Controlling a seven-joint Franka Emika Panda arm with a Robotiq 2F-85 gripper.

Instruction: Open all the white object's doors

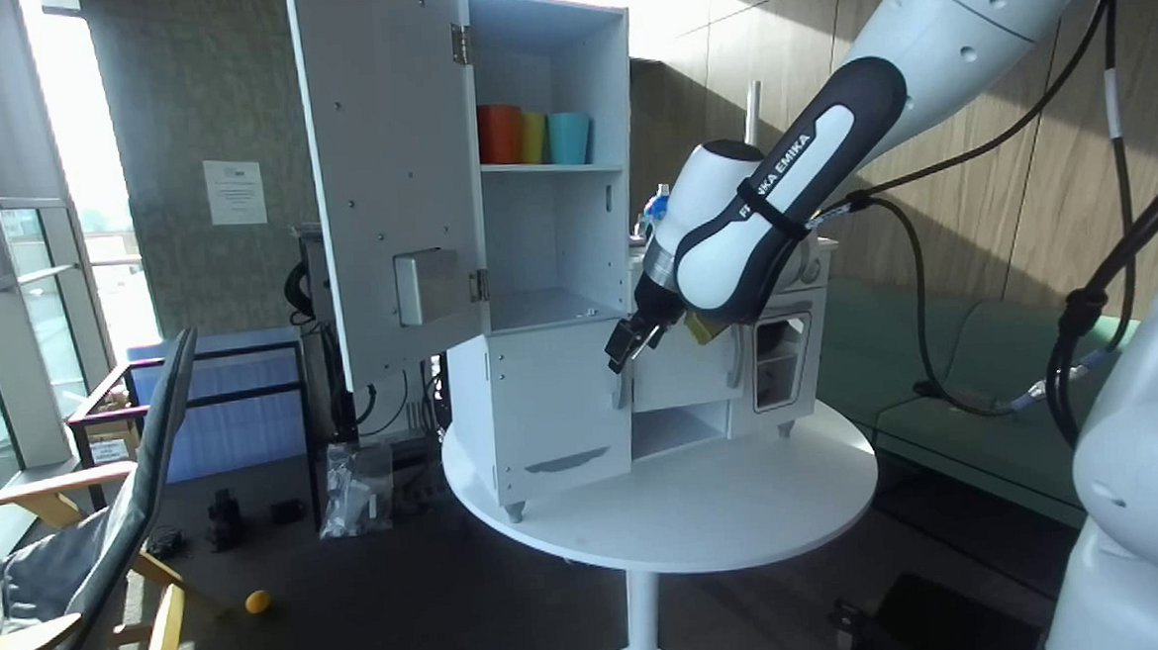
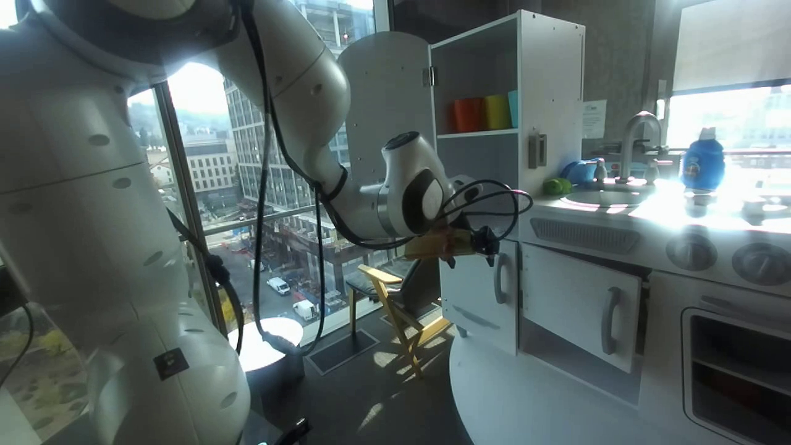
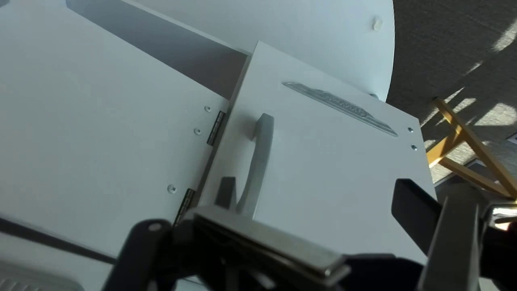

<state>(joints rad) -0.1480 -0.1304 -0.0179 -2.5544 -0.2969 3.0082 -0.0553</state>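
Note:
The white object is a toy kitchen (image 1: 560,237) on a round table. Its tall upper door (image 1: 392,156) stands wide open; it also shows in an exterior view (image 2: 389,99). The lower door (image 3: 323,153) below it looks shut and has a grey curved handle (image 3: 260,161). The middle door (image 2: 571,296) stands slightly ajar. The oven door (image 2: 735,364), with a window, looks shut. My gripper (image 3: 321,202) is open and empty in front of the lower door, one finger beside the handle. It also shows in both exterior views (image 1: 628,347) (image 2: 471,261). Contact with the handle cannot be told.
Orange, yellow and blue cups (image 1: 502,134) stand on the upper shelf. A faucet (image 2: 636,139) and a blue bottle (image 2: 703,162) stand on the counter. The round table (image 1: 699,527) lies below. A chair (image 1: 104,528) and a green sofa (image 1: 923,366) are nearby.

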